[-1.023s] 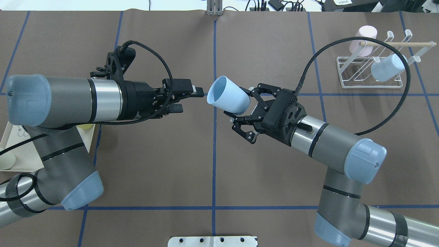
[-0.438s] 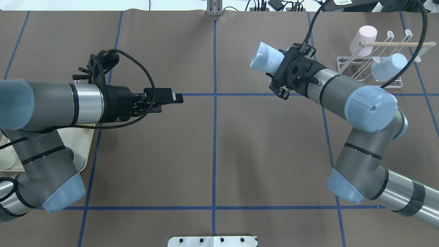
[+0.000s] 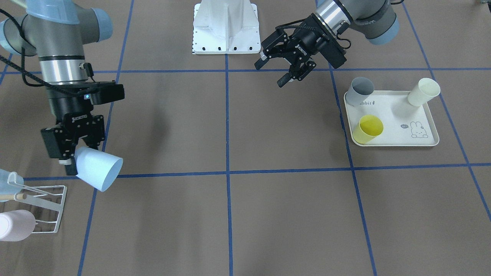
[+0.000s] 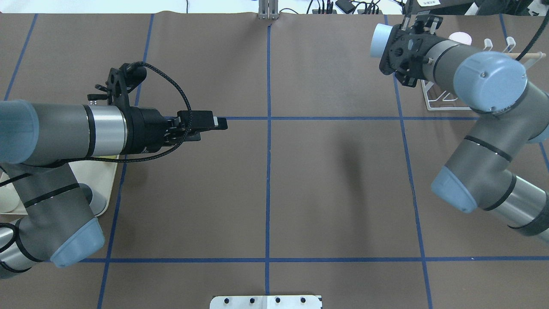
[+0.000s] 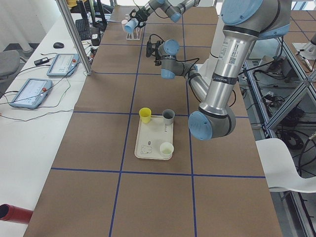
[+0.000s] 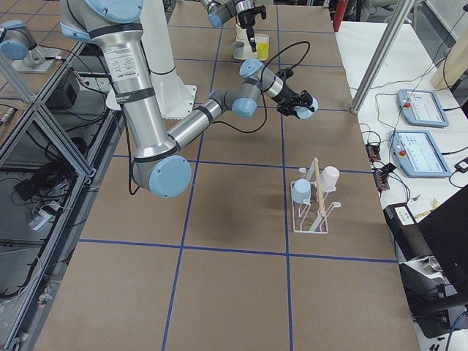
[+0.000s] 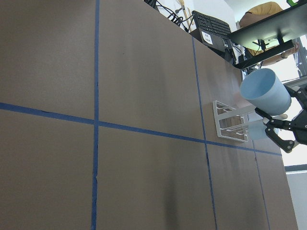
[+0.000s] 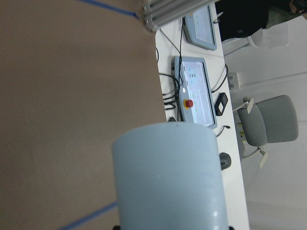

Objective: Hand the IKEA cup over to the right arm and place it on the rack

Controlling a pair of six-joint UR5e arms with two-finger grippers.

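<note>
The hand-over looked done: my right pincer (image 3: 71, 159) was clamped on the pale-blue cup (image 3: 98, 168) at the front view's lower left, near the rack (image 3: 61, 209) but not on it. My left pincer (image 3: 270, 73) hung open and empty. Only the placing was left.

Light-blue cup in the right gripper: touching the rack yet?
Apart. The front-facing view shows the light-blue cup, clamped in the right gripper, with bare table between it and the white wire rack; exterior right shows the same gap.
</note>
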